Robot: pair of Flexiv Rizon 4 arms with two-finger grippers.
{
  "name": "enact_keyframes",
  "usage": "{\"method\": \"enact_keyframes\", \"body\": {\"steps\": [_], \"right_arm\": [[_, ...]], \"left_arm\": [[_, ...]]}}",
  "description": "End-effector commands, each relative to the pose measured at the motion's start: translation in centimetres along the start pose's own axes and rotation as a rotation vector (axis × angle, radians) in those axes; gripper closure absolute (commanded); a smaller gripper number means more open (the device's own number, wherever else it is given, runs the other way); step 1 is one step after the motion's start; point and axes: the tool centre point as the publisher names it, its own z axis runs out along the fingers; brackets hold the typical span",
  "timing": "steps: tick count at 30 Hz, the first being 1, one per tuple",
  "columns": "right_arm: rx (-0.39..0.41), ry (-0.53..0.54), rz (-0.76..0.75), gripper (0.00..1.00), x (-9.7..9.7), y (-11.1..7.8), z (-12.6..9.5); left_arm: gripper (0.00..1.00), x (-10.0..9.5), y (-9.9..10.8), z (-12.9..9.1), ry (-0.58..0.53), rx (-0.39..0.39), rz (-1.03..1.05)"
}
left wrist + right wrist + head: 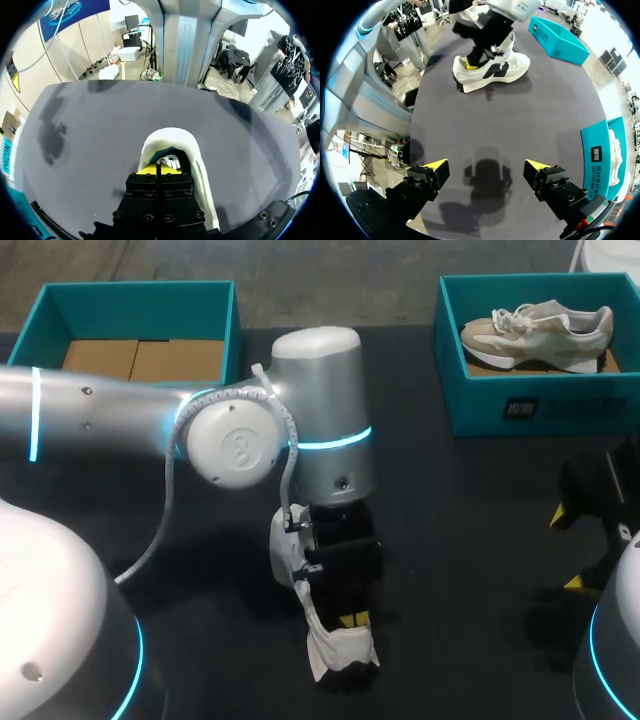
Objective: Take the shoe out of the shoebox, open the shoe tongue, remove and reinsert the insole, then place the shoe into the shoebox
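Note:
A white shoe (340,652) with a dark side mark lies on the dark table near the front edge, also seen in the right wrist view (492,70). My left gripper (352,621) points down at a slant into it. In the left wrist view the left gripper (159,170) is shut, its yellow tips together inside the shoe's (170,137) teal-lined opening near the heel. A bit of white sits right at the tips; I cannot tell whether it is pinched. My right gripper (486,167) hangs open over bare table, well away from the shoe, at the right edge in the head view (570,550).
A teal shoebox (540,405) at the back right holds a beige shoe (540,328). Another teal shoebox (215,315) at the back left shows only its cardboard floor. Both boxes appear in the right wrist view (560,37), (600,155).

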Motion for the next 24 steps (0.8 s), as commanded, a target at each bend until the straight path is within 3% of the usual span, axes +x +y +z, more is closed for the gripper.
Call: {"method": "enact_keyframes", "body": {"steps": [1,24], "right_arm": [[0.001,-0.002,0.001,0.00,0.1,0.0,0.0],[0.001,-0.002,0.001,0.00,0.1,0.0,0.0]], "left_arm": [[1.00,1.0,-0.9,-1.0,0.004,-0.023,-0.010],[1.00,1.2,-0.5,3.4,0.048,0.035,-0.051]]}}
